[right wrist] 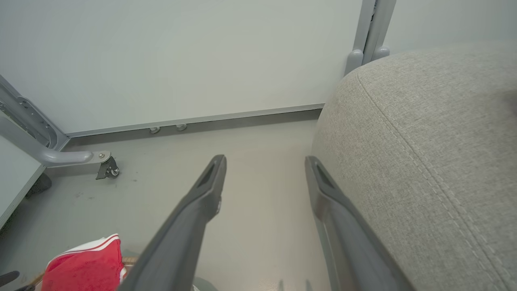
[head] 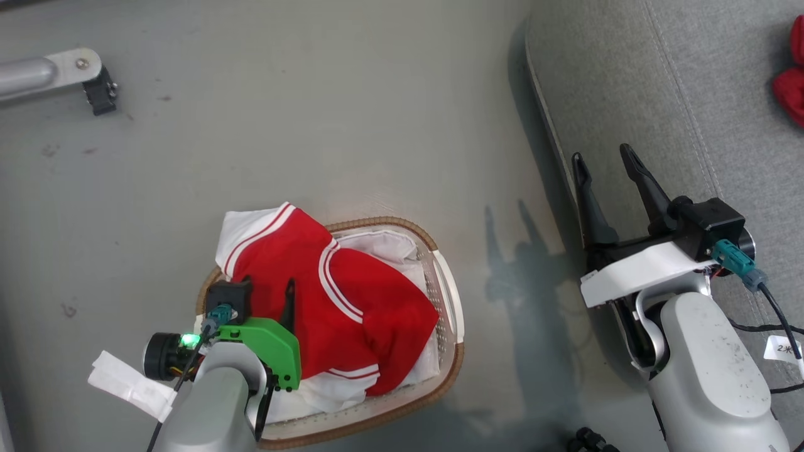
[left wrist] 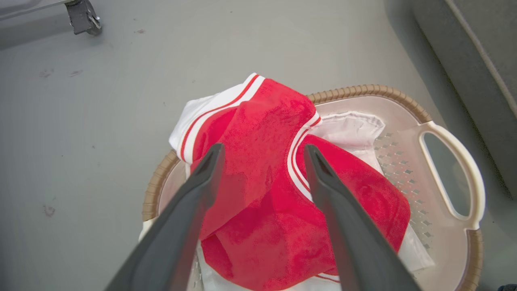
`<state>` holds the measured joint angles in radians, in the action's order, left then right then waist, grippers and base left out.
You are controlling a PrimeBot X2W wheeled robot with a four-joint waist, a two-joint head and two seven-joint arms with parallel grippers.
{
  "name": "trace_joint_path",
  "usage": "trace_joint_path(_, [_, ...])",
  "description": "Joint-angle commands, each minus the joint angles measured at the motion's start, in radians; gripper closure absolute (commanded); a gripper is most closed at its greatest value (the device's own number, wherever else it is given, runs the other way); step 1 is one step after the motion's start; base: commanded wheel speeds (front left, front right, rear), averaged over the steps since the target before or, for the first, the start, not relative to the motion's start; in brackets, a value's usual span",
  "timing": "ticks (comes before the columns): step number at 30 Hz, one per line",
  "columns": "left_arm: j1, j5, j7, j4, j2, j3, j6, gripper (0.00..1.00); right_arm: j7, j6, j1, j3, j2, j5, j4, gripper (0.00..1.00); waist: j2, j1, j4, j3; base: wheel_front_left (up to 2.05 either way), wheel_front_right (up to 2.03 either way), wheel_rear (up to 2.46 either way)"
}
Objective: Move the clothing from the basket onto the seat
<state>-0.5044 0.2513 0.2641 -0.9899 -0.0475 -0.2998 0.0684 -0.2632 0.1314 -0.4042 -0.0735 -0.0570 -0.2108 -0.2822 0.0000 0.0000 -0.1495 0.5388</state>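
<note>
The clothing (head: pixel 352 307), red with white panels and striped trim, lies heaped in the basket (head: pixel 377 221) on the floor, one white corner hanging over the far rim. My left gripper (head: pixel 282 292) hovers just above the heap, open; in the left wrist view its fingers straddle the clothing (left wrist: pixel 262 202) over the basket (left wrist: pixel 363 89), with nothing gripped. My right gripper (head: pixel 602 154) is open and empty at the near edge of the grey seat (head: pixel 659 94). In the right wrist view the right gripper (right wrist: pixel 265 159) points along the floor beside the seat (right wrist: pixel 424 141), with the clothing (right wrist: pixel 89 266) at lower left.
Another red cloth item (head: pixel 793 75) lies on the seat at the far right. A metal frame leg with a caster (head: pixel 94 81) stands on the grey floor at upper left. A pale wall (right wrist: pixel 202 60) rises behind. Black cables (head: pixel 779 326) hang by my right arm.
</note>
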Motion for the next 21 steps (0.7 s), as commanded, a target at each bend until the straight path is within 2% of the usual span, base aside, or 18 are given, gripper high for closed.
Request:
trace_joint_path(1, [-0.036,-0.009,0.001,-0.021,-0.011,-0.001,-0.012,0.00,-0.002,-0.001,-0.015,-0.003,0.001,-0.005,0.004,0.00,0.0000,0.0000,-0.052,0.091,0.00,0.00,0.00])
trace_joint_path(9, [-0.150,-0.051,-0.001,-0.199,-0.031,-0.022,-0.073,0.00,-0.002,-0.001,-0.050,-0.008,0.003,-0.008,0.011,0.00,0.0000,0.0000,-0.077,0.172,0.00,0.00,0.00])
trace_joint_path(14, [-0.209,-0.067,-0.025,-0.259,-0.047,-0.041,-0.115,0.00,-0.002,-0.001,-0.068,-0.015,0.005,-0.012,0.015,0.00,0.0000,0.0000,-0.085,0.216,0.00,0.00,0.00])
trace_joint_path(17, [-0.245,-0.093,-0.057,-0.274,-0.056,-0.068,-0.122,0.00,-0.002,-0.001,-0.081,-0.024,0.005,-0.014,0.017,0.00,0.0000,0.0000,-0.089,0.245,0.00,0.00,0.00])
trace_joint_path(21, [-0.280,-0.113,-0.089,-0.286,-0.057,-0.099,-0.097,0.00,-0.002,-0.001,-0.090,-0.036,0.005,-0.026,0.020,0.00,0.0000,0.0000,-0.090,0.279,0.00,0.00,0.00])
